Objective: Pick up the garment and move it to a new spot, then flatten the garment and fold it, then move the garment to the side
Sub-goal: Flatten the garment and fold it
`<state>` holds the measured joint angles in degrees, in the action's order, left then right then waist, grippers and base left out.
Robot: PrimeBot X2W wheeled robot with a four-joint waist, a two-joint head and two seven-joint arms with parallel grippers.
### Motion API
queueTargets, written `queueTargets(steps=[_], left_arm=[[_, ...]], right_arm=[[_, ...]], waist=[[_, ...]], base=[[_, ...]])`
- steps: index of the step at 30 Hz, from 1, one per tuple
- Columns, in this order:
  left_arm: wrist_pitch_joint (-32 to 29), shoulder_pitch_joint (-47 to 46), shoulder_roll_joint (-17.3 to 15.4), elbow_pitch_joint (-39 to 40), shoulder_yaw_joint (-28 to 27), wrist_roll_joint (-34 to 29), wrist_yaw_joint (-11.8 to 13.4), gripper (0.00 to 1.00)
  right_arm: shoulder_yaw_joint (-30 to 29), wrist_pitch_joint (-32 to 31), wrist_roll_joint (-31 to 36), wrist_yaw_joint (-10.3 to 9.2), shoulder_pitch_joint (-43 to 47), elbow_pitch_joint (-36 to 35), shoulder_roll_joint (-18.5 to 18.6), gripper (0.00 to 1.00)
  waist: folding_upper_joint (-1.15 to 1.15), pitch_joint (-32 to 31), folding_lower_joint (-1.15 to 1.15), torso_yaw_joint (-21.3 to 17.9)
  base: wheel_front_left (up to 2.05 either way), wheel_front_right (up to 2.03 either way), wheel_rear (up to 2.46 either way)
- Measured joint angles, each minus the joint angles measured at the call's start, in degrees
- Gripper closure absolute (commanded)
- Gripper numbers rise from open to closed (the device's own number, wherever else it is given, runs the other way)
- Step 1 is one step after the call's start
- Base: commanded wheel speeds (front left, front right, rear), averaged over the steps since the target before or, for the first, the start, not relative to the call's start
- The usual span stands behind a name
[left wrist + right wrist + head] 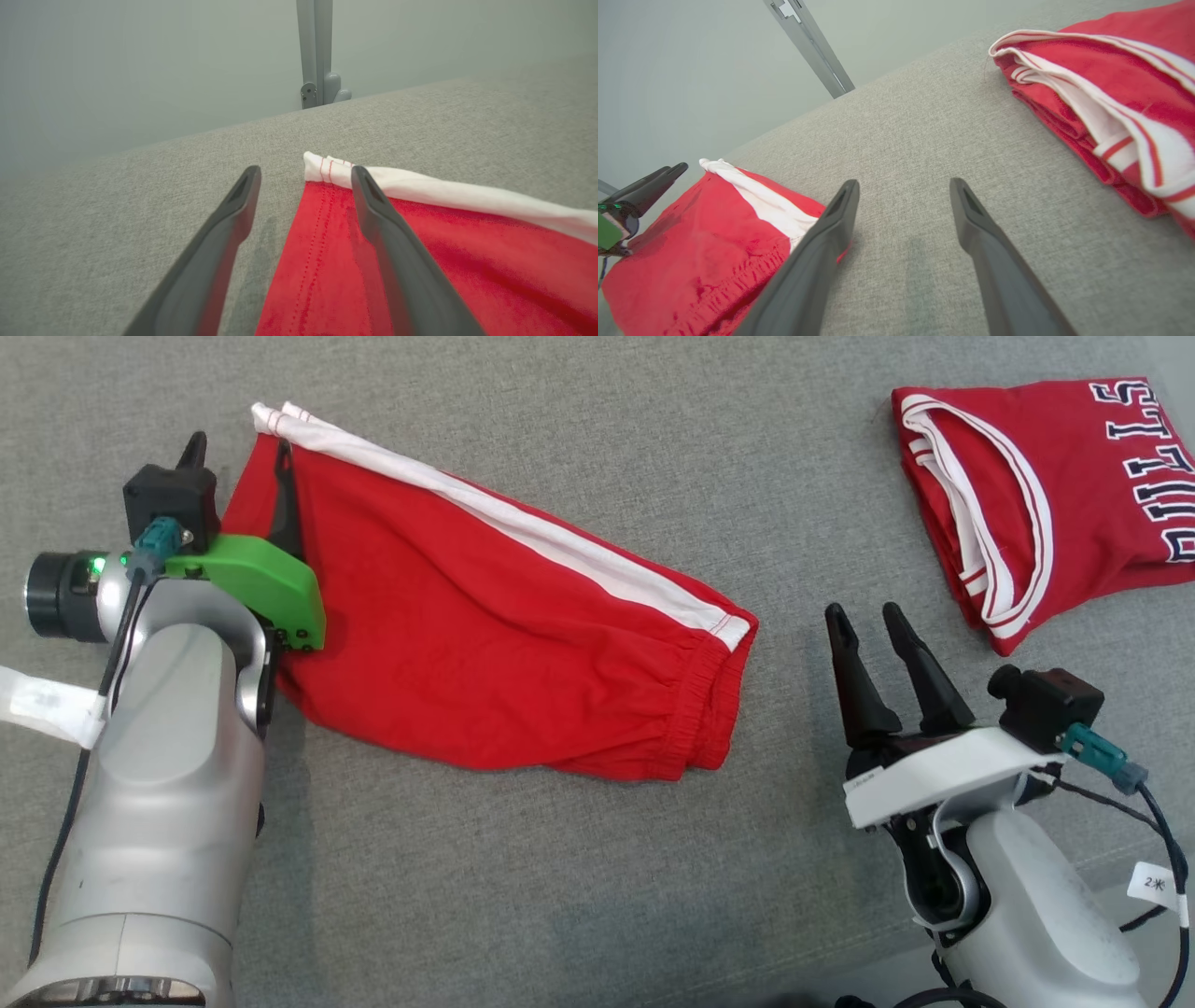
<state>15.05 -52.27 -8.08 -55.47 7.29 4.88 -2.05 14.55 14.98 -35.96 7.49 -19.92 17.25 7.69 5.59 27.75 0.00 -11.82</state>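
The red shorts (485, 644) with a white side stripe lie folded flat on the grey fabric surface, waistband toward the right. My left gripper (238, 446) is open at their left hem end: one finger rests over the red cloth, the other over bare surface. In the left wrist view the gripper (304, 171) straddles the hem edge of the shorts (444, 261) near the white stripe's tip. My right gripper (863, 612) stands open over bare surface, just right of the waistband. Its wrist view shows the gripper (904, 184) empty, with the shorts (705, 242) at lower left.
A folded red jersey (1046, 495) with white trim and lettering lies at the far right, also close to my right gripper in its wrist view (1101, 93). A grey metal post (315, 51) stands behind the surface's far edge. Bare grey surface (560, 877) spreads in front of the shorts.
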Motion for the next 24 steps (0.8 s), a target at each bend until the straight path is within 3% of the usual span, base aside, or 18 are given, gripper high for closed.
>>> queueTargets(steps=[5, 15, 16, 18, 19, 24], left_arm=[[0.0, 3.4, 0.1, -2.8, -1.6, 2.4, -1.0, 0.0], [-1.5, 4.3, 0.4, -11.9, -2.0, 4.8, -2.1, 0.0], [-1.9, 4.2, 0.4, -12.5, -2.1, 5.1, -2.1, 0.08], [-1.9, 3.8, 0.5, -13.4, -2.1, 5.3, -2.1, 0.91], [-1.8, 3.7, 0.5, -13.7, -2.0, 5.3, -2.1, 1.0], [-1.3, 4.1, 1.5, -15.1, -1.5, 5.7, -2.8, 1.0]], right_arm=[[-6.4, 0.0, 8.5, 0.0, 4.5, -1.1, -2.3, 0.0], [-9.4, 0.0, 12.0, 0.0, 6.9, -1.7, -4.0, 0.0], [-9.5, 0.0, 12.2, 0.0, 6.9, -1.7, -4.2, 0.0], [-9.4, 0.0, 12.6, 0.0, 6.9, -1.7, -4.4, 0.0], [-9.4, 0.0, 12.7, 0.0, 6.9, -1.7, -4.5, 0.0], [-10.1, 0.0, 12.9, 0.0, 7.4, -1.6, -4.7, 0.0]], waist=[[0.0, -2.5, 0.0, 0.7], [0.01, -4.6, 0.0, 1.2], [0.0, -4.6, 0.0, 1.1], [0.01, -4.6, 0.0, 0.9], [0.01, -4.6, 0.0, 0.8], [0.0, -5.9, 0.0, 1.0]], base=[[0.0, 0.0, 0.0], [0.0, 0.0, 0.0], [0.0, 0.0, 0.0], [0.0, 0.0, 0.0], [0.0, 0.0, 0.0], [0.0, 0.0, 0.0]])
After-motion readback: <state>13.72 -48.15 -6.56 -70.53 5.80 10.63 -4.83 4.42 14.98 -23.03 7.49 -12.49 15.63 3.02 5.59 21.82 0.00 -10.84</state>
